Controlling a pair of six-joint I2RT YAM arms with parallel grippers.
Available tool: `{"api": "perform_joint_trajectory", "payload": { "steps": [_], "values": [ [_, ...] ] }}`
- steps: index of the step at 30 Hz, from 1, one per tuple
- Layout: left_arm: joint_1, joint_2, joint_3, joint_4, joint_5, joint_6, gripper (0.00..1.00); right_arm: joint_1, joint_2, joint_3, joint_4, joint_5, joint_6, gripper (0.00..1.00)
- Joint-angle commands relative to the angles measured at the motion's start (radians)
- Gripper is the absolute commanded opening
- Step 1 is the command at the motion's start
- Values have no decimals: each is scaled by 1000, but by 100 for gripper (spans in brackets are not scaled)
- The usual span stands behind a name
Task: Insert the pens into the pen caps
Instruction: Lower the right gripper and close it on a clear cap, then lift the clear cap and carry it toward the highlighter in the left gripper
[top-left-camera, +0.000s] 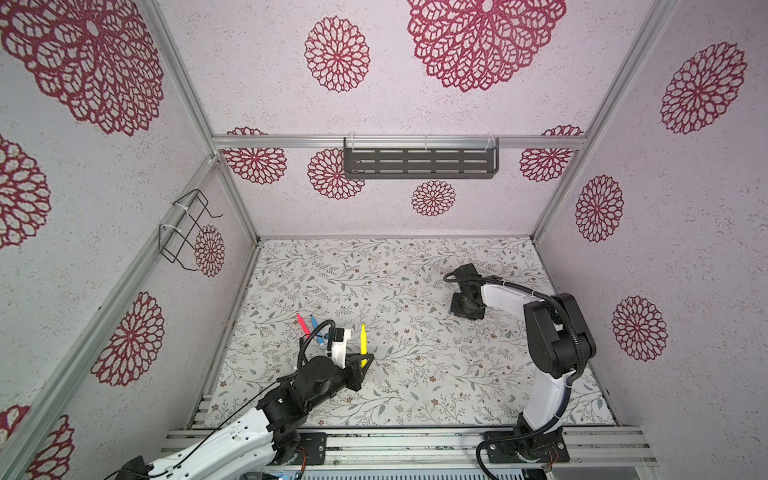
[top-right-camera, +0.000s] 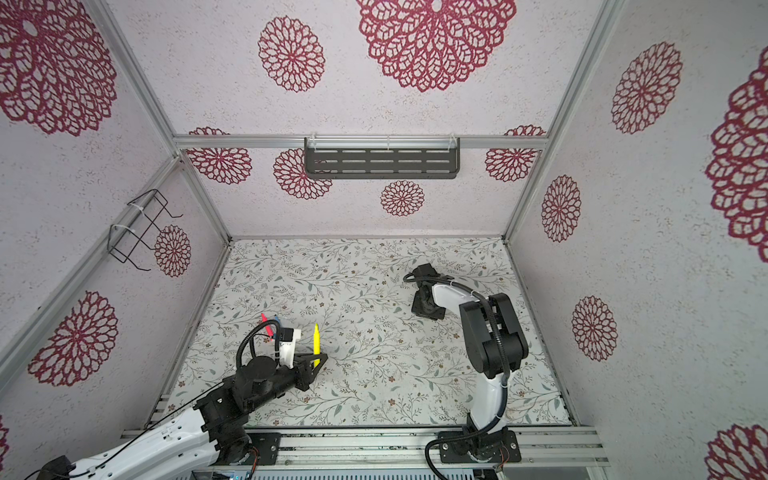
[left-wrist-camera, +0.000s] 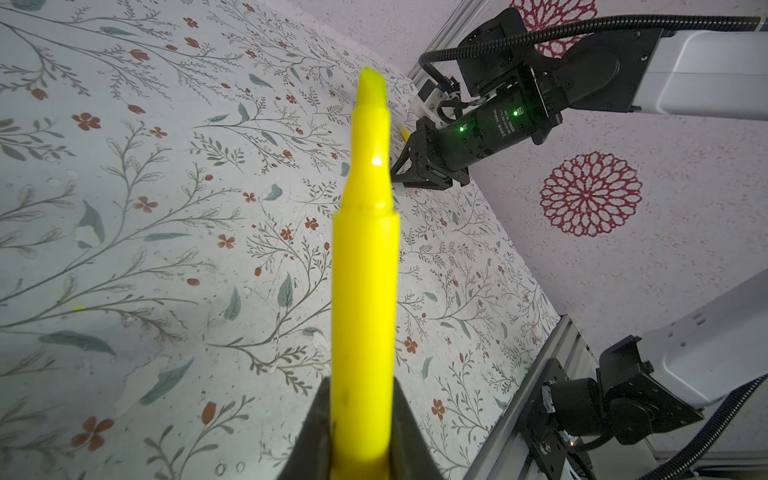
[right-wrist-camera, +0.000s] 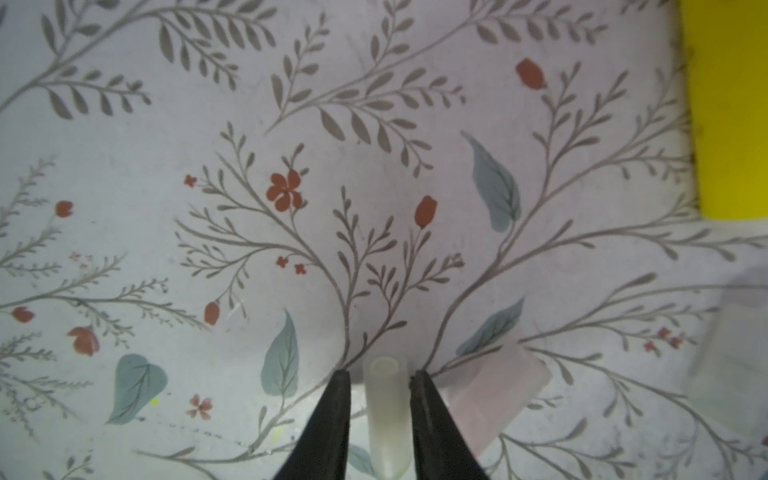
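Yellow pen (left-wrist-camera: 363, 291) is clamped tight in the left gripper (top-left-camera: 365, 360), above the tabletop (top-left-camera: 415, 270) toward its near left corner, with the tip pointing away. On the right half, a clear cap (right-wrist-camera: 384, 411) lies flat between the jaws of the right gripper (right-wrist-camera: 380, 374). The jaws stand narrow, with thin gaps at their tips, so I cannot tell if they press it. I think it should close gently, keep the cap's mouth free, then lift straight.

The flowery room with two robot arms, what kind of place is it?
Probably a robot test booth, not a home: silver aluminium frame rails, flower-wallpapered panel walls, and two black-and-white robot arms bolted to the front metal rail.
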Motion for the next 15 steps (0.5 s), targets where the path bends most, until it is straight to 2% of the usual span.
{"api": "perform_joint_trajectory", "payload": {
  "steps": [1,5,10,11,15],
  "values": [
    [-11,2,-2,1,-11,-3,0,-8,12,-25,-7,-12,-14,22],
    [-11,0,-2,1,-11,-3,0,-7,-11,-56,9,-29,-24,15],
    [-11,7,1,6,-16,2,0,1,-88,-105,71,-133,-81,6],
    [-11,8,3,6,-16,3,0,0,-108,-122,96,-181,-97,6],
    [-11,20,5,19,-15,6,0,3,-251,-261,316,-497,-158,1]
  ]
}}
